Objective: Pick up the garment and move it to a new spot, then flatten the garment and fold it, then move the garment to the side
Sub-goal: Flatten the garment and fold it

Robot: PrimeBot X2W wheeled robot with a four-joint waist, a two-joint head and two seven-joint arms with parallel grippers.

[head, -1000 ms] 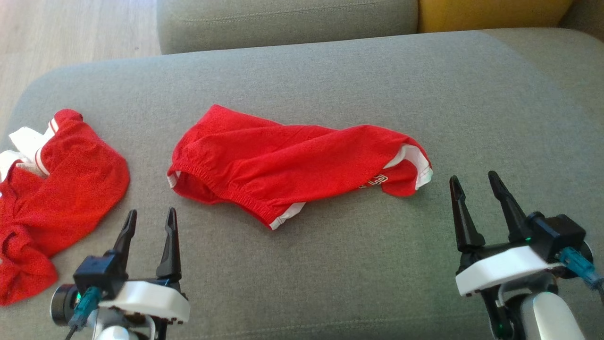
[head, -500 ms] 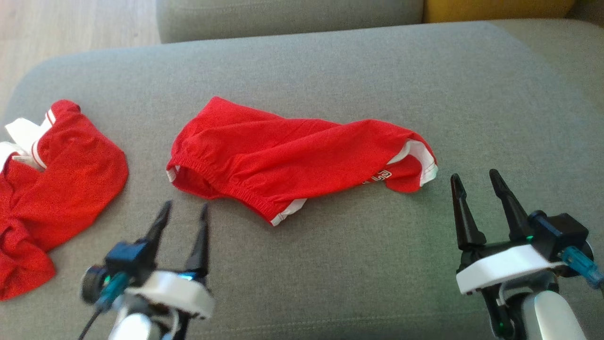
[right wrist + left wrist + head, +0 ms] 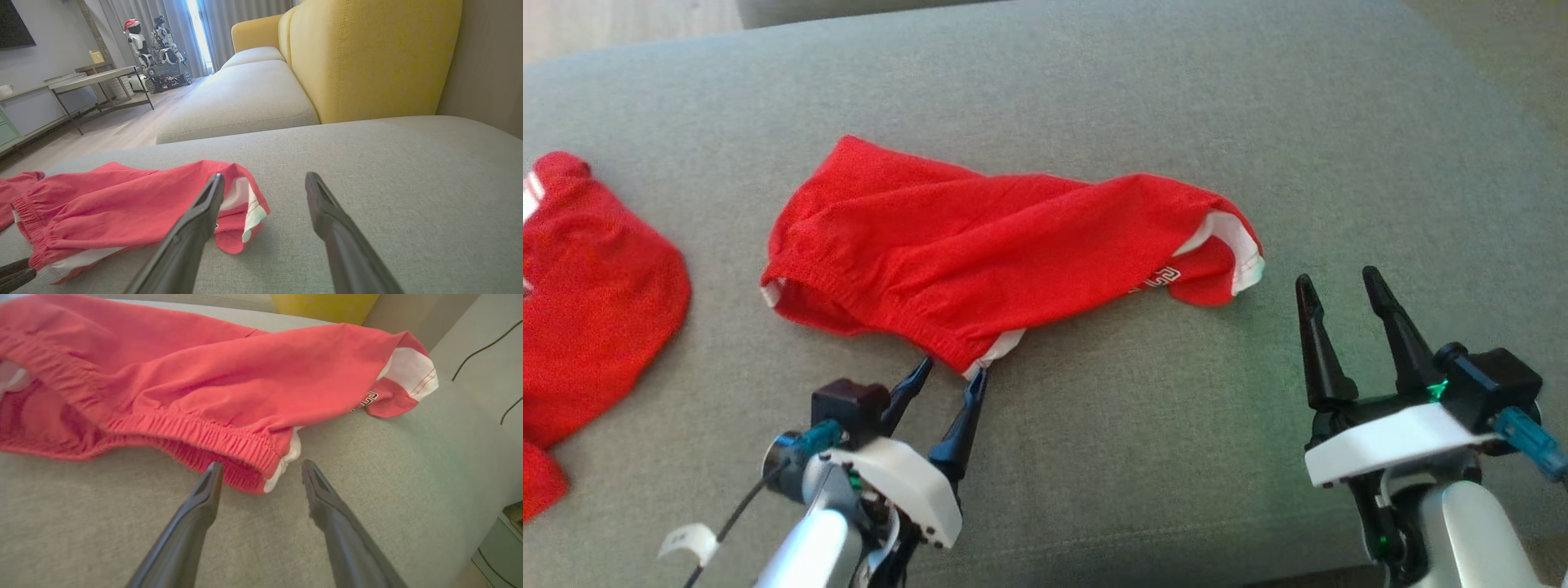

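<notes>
Head view has the red garment [image 3: 1005,253] lying crumpled in the middle of the frame on the grey sofa cushion [image 3: 1094,90]. It's stretched roughly left to right, with the elastic waistband at its left end and a white-trimmed leg opening at its right end. So honestly, we're right at the start here. Nothing looks lifted, nothing flattened, nothing folded.

Left gripper [image 3: 952,367] sits lower centre-left in the frame, jaws spread wide, tips right at the waistband corner [image 3: 255,473] where a bit of white trim pokes out. In the left wrist view that corner sits between the two fingers. One tip is touching or nearly touching the elastic edge, can't quite tell which. It isn't clamped on anything though.

Right gripper [image 3: 1338,278] is at the lower right, also wide open and holding nothing. It's near the leg-opening end of the cloth but apart from it.

My read is that this is the reach-in for the very first pickup. What's left is basically everything: pinch the cloth, carry it to a new spot, spread it out, fold it, shove it aside.

There's also a second red garment [image 3: 596,310] bunched at the left edge of the frame, well apart from this one. No idea if it's part of the job.
</notes>
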